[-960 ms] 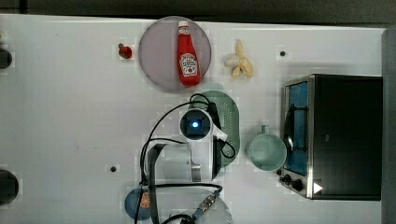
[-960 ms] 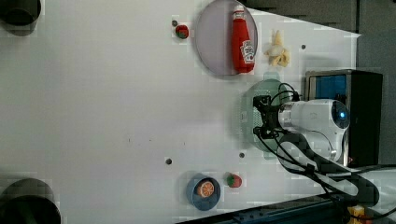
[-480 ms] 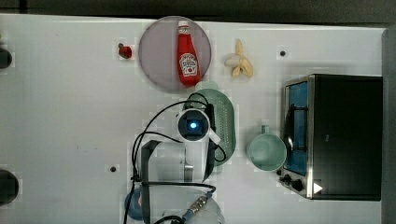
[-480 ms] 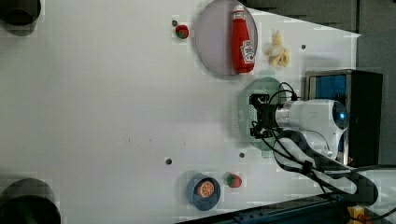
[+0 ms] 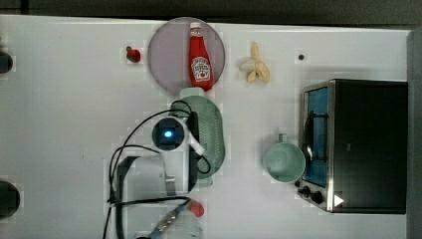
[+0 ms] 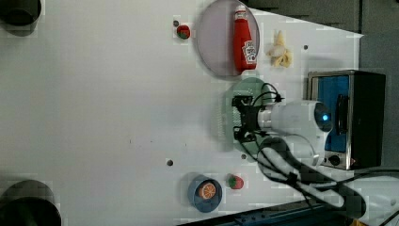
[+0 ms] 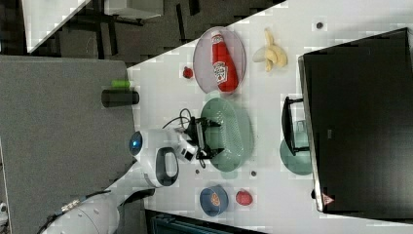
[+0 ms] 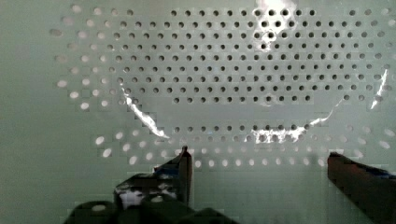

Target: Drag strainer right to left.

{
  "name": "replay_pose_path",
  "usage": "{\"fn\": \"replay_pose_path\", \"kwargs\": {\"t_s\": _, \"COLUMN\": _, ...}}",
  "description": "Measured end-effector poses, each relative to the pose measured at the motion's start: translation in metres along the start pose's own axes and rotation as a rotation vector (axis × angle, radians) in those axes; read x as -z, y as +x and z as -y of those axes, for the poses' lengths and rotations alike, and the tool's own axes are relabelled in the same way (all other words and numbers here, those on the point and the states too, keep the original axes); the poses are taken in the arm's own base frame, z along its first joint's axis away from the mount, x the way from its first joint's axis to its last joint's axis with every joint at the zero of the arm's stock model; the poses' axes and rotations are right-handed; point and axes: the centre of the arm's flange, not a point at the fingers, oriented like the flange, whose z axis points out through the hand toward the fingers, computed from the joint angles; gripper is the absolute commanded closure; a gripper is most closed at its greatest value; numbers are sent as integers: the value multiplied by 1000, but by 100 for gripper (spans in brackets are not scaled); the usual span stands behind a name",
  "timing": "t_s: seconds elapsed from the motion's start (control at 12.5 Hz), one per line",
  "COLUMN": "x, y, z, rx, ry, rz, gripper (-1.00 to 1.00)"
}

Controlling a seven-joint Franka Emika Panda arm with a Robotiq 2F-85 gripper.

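Observation:
The strainer (image 5: 213,130) is a pale mint-green oblong colander that lies in the middle of the white table (image 5: 69,109), just below the grey plate in the top view. My gripper (image 6: 242,117) reaches down into it, open. Both black fingers stand wide apart inside the bowl, near the long wall on the left view's left. The right view shows the gripper (image 7: 214,138) over the strainer (image 7: 238,134) the same way. In the wrist view the perforated strainer floor (image 8: 224,79) lies close, with the gripper (image 8: 261,168) empty.
A ketchup bottle (image 5: 200,57) lies on a grey plate (image 5: 166,55) right beside the strainer's end. A banana (image 5: 256,67), a round green mug (image 5: 283,162) and a toaster oven (image 5: 358,144) sit toward the top view's right. A blue bowl (image 6: 204,193) and a red fruit (image 6: 235,181) lie near the table edge.
My arm has moved toward the top view's left, and the strainer has slid the same way with it, away from the mug. The fingers have stayed apart.

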Motion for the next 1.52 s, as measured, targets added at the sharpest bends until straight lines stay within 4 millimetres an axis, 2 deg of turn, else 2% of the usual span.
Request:
{"fn": "replay_pose_path", "kwargs": {"t_s": 0.16, "x": -6, "y": -32, "z": -8, "rx": -22, "ry": -29, "rz": 6, "gripper": -100}}
{"fn": "replay_pose_path", "kwargs": {"t_s": 0.4, "x": -1, "y": -82, "z": -3, "rx": -14, "ry": -20, "rz": 13, "gripper": -100}}
{"fn": "replay_pose_path", "kwargs": {"t_s": 0.64, "x": -4, "y": -113, "z": -2, "rx": -15, "ry": -10, "rz": 16, "gripper": -100}}
{"fn": "replay_pose_path", "kwargs": {"t_s": 0.8, "x": -8, "y": -140, "z": 15, "rx": -13, "ry": -1, "rz": 41, "gripper": -100}}
{"fn": "replay_pose_path", "kwargs": {"t_s": 0.96, "x": -13, "y": -157, "z": 16, "rx": -35, "ry": -35, "rz": 45, "gripper": -100}}
{"fn": "replay_pose_path", "kwargs": {"t_s": 1.2, "x": -18, "y": -169, "z": 12, "rx": -50, "ry": -62, "rz": 45, "gripper": -100}}
{"fn": "replay_pose_path", "kwargs": {"t_s": 1.52, "x": -11, "y": -188, "z": 40, "rx": -104, "ry": -17, "rz": 77, "gripper": -100}}
